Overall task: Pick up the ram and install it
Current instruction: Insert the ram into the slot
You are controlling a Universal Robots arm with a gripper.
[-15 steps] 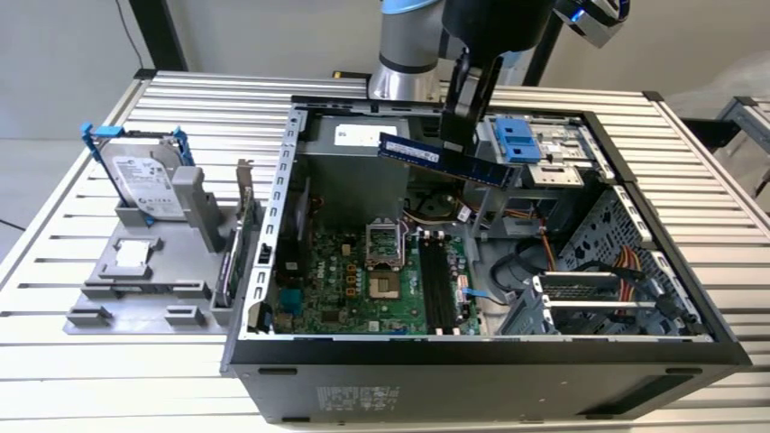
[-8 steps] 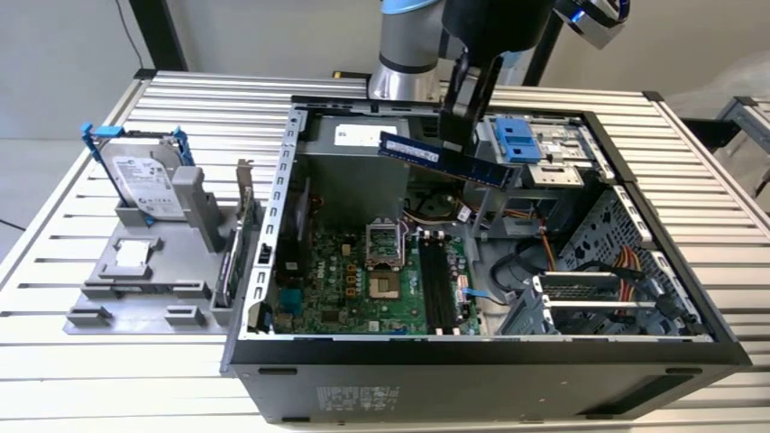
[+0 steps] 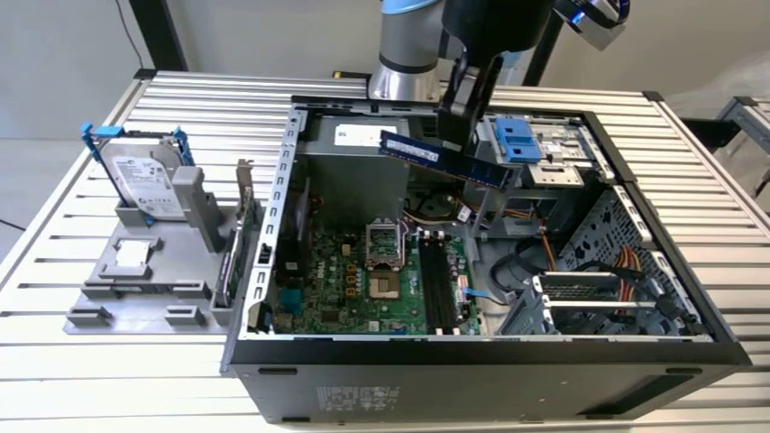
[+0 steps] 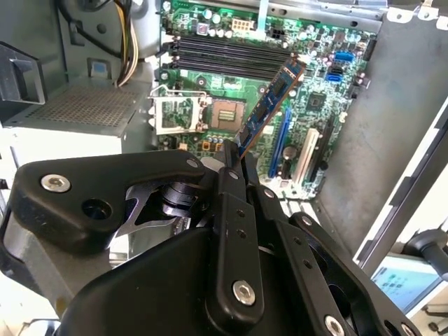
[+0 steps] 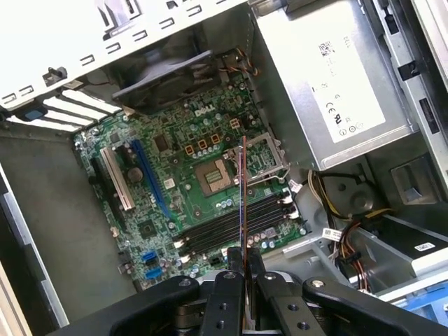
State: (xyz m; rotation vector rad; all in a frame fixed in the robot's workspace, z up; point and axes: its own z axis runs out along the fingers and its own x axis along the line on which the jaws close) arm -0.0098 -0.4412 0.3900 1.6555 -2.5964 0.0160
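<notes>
Exterior view first: the ram (image 3: pixel 481 170) is up in the air, clamped in the claw (image 3: pixel 453 140). It hangs slanted over the open computer case (image 3: pixel 481 361), toward the far wall and well above the green motherboard (image 3: pixel 349 280). So the pick-up half looks done to me.

Over to the first wrist view: the ram (image 5: pixel 243 196) shows edge-on, pinched between the claw's fingers, and beneath it run the long black memory slots (image 5: pixel 231 227), which all look vacant. The ram touches none of them. In the second wrist view it juts from the claw at an angle, over the board.

The install half is not yet done, with nothing seated. The hard drive (image 3: pixel 142 180) stands on the surface (image 3: pixel 72 379) at the exterior view's left, well apart from the action.
</notes>
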